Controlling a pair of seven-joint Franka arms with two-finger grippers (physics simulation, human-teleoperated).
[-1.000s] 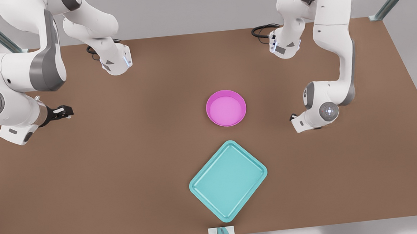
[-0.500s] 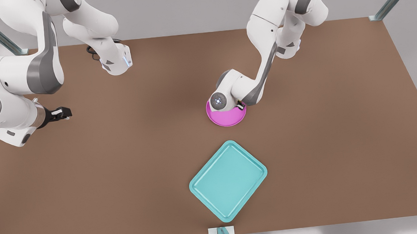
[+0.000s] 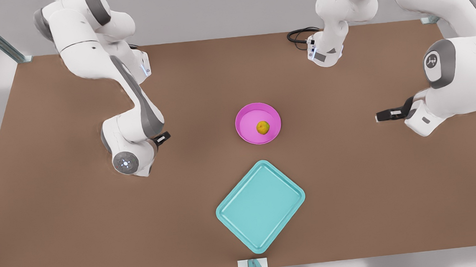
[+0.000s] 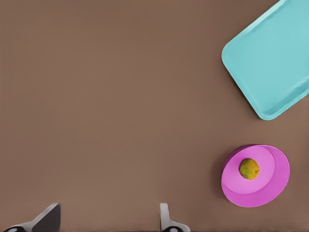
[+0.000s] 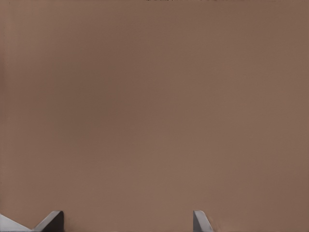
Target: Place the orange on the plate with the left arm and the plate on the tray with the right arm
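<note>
The orange (image 3: 262, 127) lies inside the pink plate (image 3: 248, 135), a little toward the front view's right of its middle, near the centre of the frame. The plate rests on the brown table (image 3: 81, 228). The teal tray (image 3: 263, 240) sits apart from it in the lower middle, turned corner-on, with bare tabletop between the 2.

The left gripper (image 3: 383, 115) hangs at the front view's right, well apart from the plate and pointing toward it. In the left wrist view its fingers (image 4: 166, 221) stand apart with nothing held.

The right gripper (image 3: 163, 137) is at the front view's left, well short of the plate. Its fingers (image 5: 200, 220) are spread over bare table.

A black cable (image 3: 299, 34) curls by the arm base at upper right.
</note>
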